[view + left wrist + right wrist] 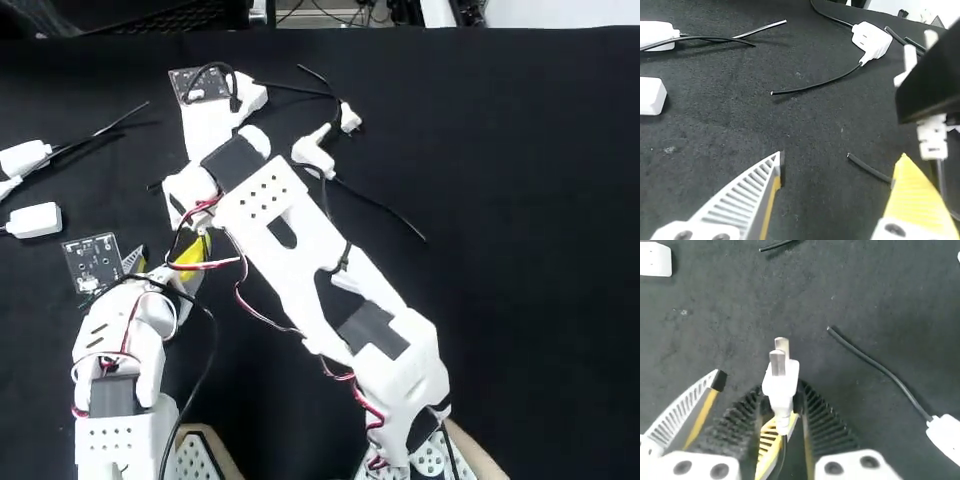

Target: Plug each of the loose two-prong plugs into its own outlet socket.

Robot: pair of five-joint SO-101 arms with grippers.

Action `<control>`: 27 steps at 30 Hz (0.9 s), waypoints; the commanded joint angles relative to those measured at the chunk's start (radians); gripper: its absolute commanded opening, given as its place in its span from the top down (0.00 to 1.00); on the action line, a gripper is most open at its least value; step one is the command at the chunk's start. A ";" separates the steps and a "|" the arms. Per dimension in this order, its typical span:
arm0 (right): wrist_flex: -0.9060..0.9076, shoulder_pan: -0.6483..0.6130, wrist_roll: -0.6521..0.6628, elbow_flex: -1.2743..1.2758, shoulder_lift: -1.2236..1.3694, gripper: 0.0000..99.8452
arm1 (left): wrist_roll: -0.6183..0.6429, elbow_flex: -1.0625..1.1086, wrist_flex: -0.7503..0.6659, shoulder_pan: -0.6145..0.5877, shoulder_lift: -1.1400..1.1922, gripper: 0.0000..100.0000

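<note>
My right gripper [782, 390] is shut on a white two-prong plug [781, 374]. Its prongs point away from the wrist, well above the black mat. My left gripper [840, 160] is open and holds nothing, low over the mat beside the right one [165, 258]. A white socket block [871, 37] with two slots lies ahead on a black cable. Two more white socket blocks [35, 220] [25, 155] lie at the table's left. Two white plugs [315, 150] [345, 118] on cables lie behind the right arm [300, 250].
Loose black cables cross the mat, with cut ends [772, 92] [829, 330] near both grippers. The right arm's black wrist part [930, 80] stands close beside the left gripper. Open black mat [520, 200] stretches across the table's right half.
</note>
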 commanded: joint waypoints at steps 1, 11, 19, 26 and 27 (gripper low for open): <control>0.049 0.000 0.014 -0.019 -0.015 0.99 | 0.002 0.008 -0.006 0.004 -0.029 0.65; 0.084 -0.025 0.078 -0.021 -0.008 0.99 | 0.002 0.005 0.012 0.013 -0.025 0.65; 0.052 -0.081 0.021 -0.021 -0.007 0.99 | 0.002 -0.001 0.012 0.004 -0.025 0.65; -0.051 -0.055 0.012 0.064 0.035 0.99 | 0.002 -0.048 0.074 0.005 -0.026 0.66; -0.074 -0.054 0.012 0.079 0.044 0.99 | 0.002 -0.047 0.074 0.005 -0.026 0.66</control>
